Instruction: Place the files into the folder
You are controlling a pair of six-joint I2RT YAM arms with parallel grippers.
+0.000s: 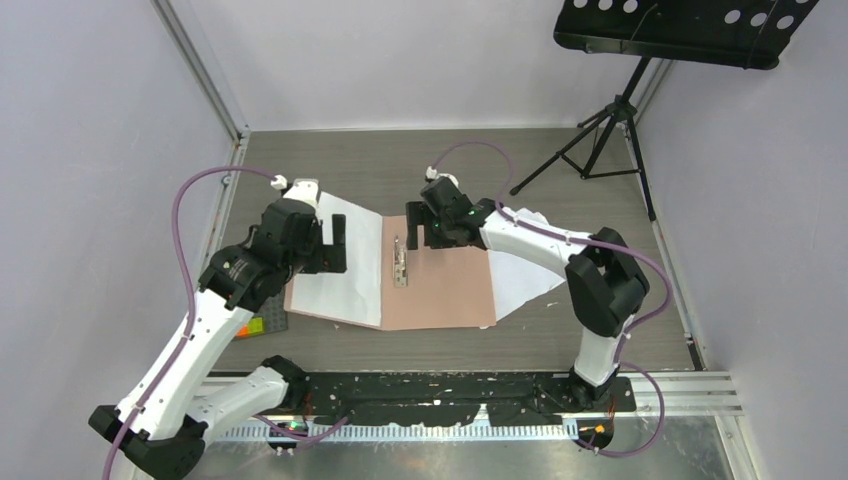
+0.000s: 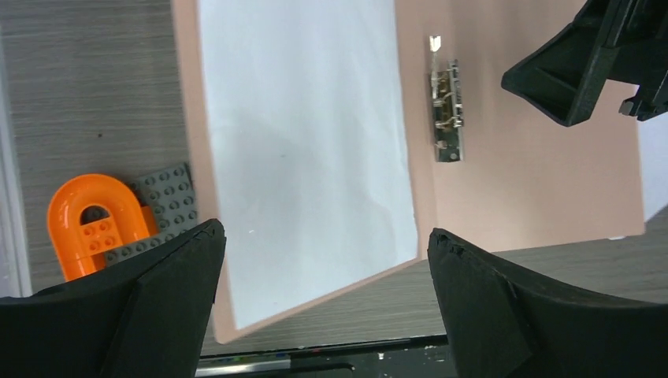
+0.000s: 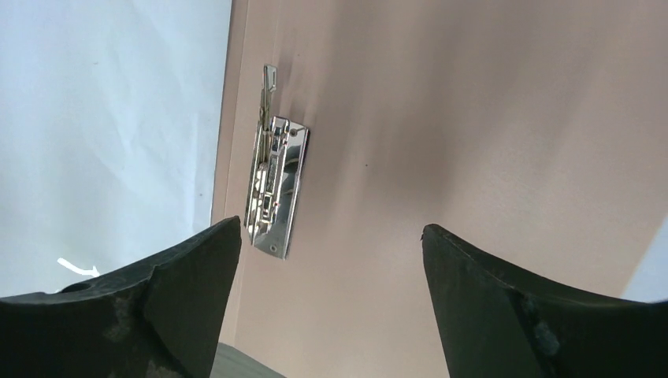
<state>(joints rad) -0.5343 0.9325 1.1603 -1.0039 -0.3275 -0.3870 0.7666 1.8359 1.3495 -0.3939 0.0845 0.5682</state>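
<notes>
The folder (image 1: 445,290) lies open on the table, its salmon-pink half on the right and its white inner flap (image 1: 340,280) on the left, with a metal clip (image 1: 400,265) by the spine. The files (image 1: 522,275), white sheets, lie to the right of the folder, partly under it and under my right arm. My left gripper (image 1: 335,245) is open and empty above the white flap (image 2: 307,142). My right gripper (image 1: 425,225) is open and empty above the pink half (image 3: 441,118), just right of the clip (image 3: 274,189). Nothing is held.
An orange brick arch on a grey studded plate (image 2: 98,220) lies just left of the folder's near corner. A black music stand's tripod (image 1: 600,140) stands at the back right. Walls enclose the table on the left, back and right.
</notes>
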